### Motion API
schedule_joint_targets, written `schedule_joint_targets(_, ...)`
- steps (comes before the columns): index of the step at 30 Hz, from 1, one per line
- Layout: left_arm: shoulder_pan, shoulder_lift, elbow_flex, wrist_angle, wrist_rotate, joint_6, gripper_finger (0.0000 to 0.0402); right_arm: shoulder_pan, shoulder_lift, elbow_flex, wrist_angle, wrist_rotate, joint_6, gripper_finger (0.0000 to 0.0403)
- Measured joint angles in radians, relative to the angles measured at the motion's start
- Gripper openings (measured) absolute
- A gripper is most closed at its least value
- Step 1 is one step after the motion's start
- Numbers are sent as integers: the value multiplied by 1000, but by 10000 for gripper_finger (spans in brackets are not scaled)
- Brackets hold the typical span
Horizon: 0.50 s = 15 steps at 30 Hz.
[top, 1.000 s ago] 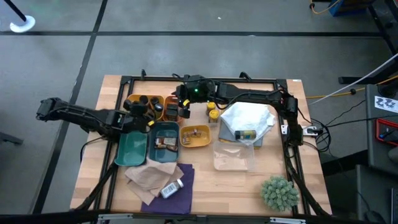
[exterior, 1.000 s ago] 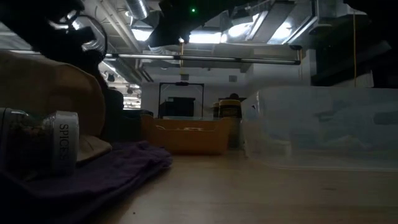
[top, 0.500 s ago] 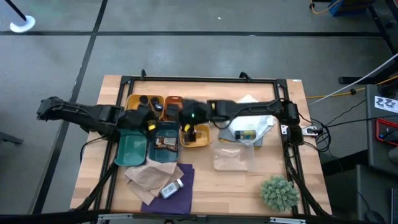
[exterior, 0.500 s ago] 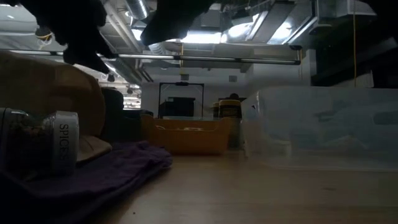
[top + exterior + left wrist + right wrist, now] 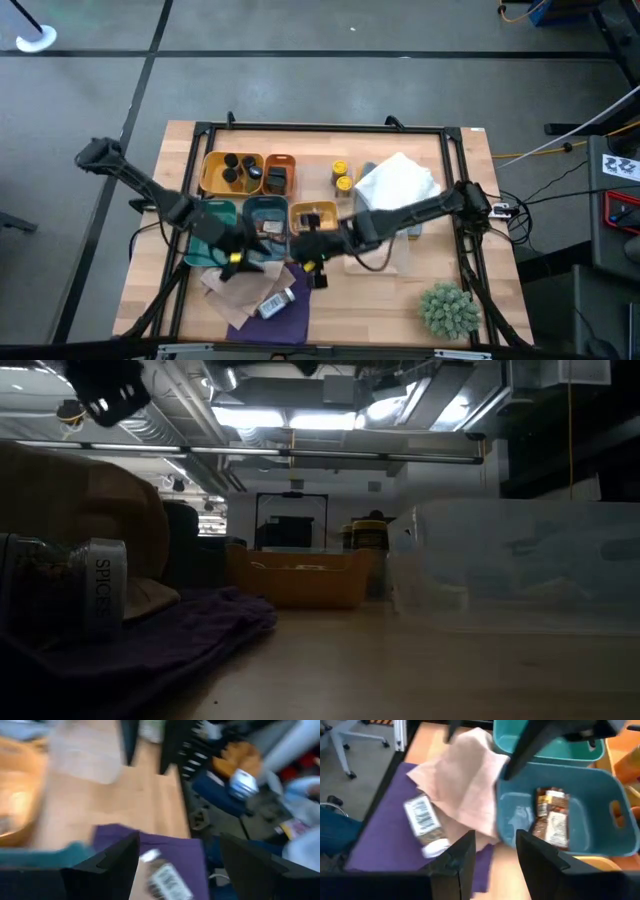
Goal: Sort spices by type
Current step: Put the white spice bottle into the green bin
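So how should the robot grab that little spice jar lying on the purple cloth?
The spice jar lies on its side on the purple cloth, white cap toward the right side of the table. Best to grip the round labelled body across its width, coming straight down from above. A pinch along its length would probably slip off the cap. The right gripper hangs closest, fingers apart.

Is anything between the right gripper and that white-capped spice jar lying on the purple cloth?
Nothing visible blocks it. In the right wrist view the spice jar lies exposed on the purple cloth, ahead of the open right gripper. The beige cloth lies beside it, apparently not over it. The left gripper hovers near, over the beige cloth.
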Motion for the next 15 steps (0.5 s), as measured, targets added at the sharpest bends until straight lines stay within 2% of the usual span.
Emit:
schedule_joint_targets(9,-171,248,0,328,-16,42,255,143,0,0,3,25,184,140)
schedule_joint_targets(15,-247,389,100,315,-88,100,255,196,0,0,5,25,241,140)
